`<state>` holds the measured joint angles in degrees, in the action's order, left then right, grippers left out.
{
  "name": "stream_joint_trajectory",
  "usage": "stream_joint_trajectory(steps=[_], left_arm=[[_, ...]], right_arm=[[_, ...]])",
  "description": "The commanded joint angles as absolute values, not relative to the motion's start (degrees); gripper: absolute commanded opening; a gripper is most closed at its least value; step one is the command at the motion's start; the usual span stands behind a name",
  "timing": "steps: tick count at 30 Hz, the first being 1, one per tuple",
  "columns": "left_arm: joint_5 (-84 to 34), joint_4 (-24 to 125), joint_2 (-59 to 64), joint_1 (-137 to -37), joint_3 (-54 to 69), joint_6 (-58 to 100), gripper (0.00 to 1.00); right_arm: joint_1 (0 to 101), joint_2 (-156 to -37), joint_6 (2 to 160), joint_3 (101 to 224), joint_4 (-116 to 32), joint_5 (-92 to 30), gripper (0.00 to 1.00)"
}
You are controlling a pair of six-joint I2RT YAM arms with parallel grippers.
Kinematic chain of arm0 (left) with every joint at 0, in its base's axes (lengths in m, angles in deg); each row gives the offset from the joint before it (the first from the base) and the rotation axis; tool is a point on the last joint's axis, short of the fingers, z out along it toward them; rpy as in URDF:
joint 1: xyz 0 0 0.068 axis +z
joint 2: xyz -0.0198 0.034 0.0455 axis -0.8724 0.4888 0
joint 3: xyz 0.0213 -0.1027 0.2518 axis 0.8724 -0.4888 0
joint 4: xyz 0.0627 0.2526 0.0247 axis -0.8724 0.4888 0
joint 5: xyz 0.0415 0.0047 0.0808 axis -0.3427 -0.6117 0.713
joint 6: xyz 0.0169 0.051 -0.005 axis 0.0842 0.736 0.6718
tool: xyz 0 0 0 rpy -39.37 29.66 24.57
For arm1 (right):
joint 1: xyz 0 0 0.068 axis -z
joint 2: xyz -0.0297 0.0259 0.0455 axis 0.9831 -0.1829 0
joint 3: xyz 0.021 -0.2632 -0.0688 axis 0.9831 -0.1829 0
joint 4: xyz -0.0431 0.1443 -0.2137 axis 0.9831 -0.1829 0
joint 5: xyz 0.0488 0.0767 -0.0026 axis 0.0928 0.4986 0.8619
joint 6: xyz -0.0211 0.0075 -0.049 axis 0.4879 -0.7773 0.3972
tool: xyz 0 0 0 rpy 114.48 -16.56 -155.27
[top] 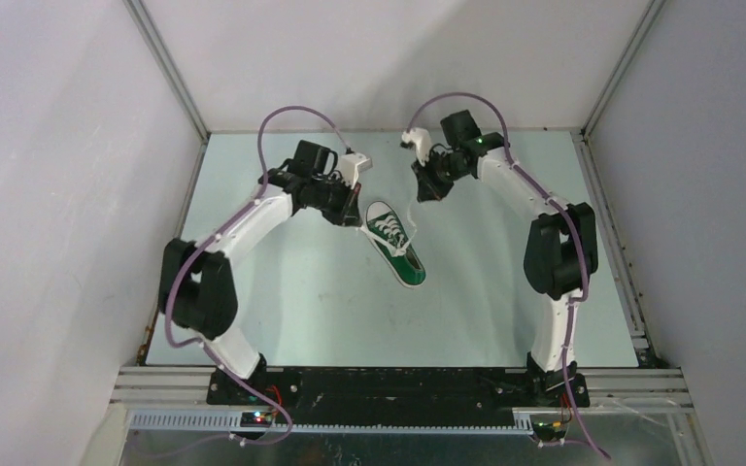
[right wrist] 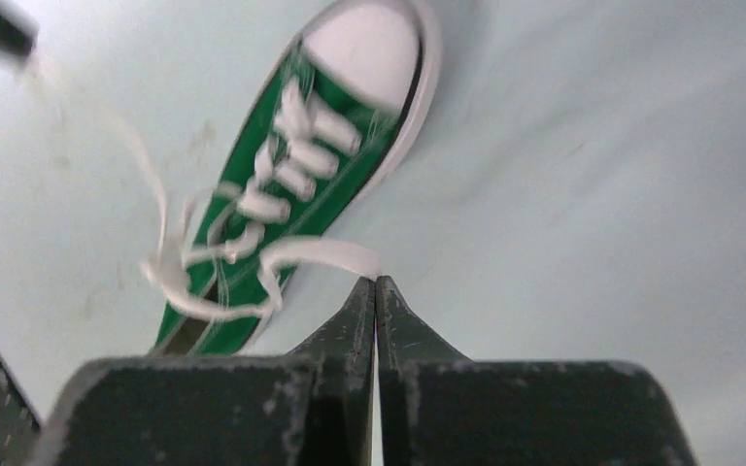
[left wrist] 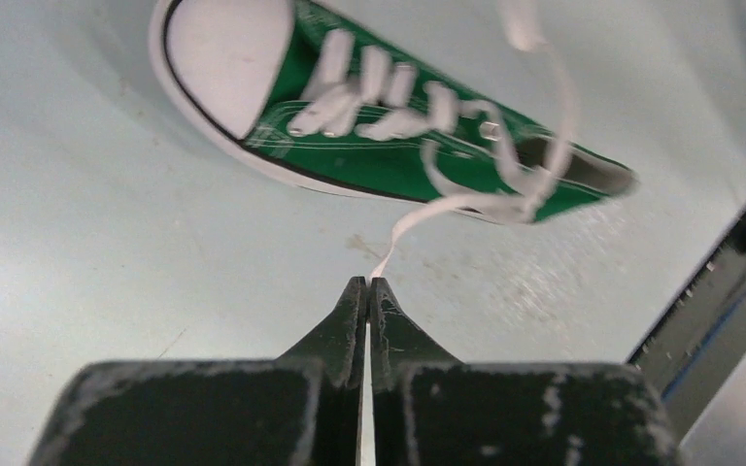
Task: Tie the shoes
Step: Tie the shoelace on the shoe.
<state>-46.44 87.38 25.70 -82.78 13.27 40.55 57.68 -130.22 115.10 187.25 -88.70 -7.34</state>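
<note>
Sneaker (top: 395, 243) lies mid-worktop (top: 282, 301), toe pointing away. Flanking the toe, left pincer (left wrist: 367, 283) and right pincer (right wrist: 376, 282) are each clamped tight on a lace (left wrist: 437, 204) end. Step, probably: cinching the first crossover. Next: right pincer opens and lets go of its lace end.

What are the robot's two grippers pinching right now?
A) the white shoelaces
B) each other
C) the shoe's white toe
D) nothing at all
A: in each wrist view a white lace runs from the green shoe straight into the shut tips of the left gripper and the right gripper.
</note>
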Motion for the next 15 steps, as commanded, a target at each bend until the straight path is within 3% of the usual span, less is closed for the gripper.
stream_joint_trajectory(steps=[1, 9, 11, 12, 15], left_arm=[[-52.0, 87.5, 20.2, -85.5, 11.2, 47.6, 0.0], [-49.7, 88.8, 18.1, -89.8, 11.0, 57.4, 0.0], [-49.1, 87.8, 17.4, -90.0, 9.7, 59.5, 0.0], [-48.8, 87.5, 17.0, -90.1, 9.4, 59.7, 0.0], [-48.6, 86.7, 16.7, -90.4, 9.0, 60.0, 0.0]], right_arm=[[55.1, -131.2, 108.2, 194.8, -75.5, -3.9, 0.0], [47.7, -144.9, 98.8, 207.2, -67.9, 11.1, 0.0], [47.4, -145.8, 92.5, 206.2, -64.4, 16.8, 0.21], [47.4, -145.6, 89.7, 205.4, -63.1, 18.1, 0.37], [49.7, -141.7, 88.7, 200.3, -63.7, 18.4, 0.54]])
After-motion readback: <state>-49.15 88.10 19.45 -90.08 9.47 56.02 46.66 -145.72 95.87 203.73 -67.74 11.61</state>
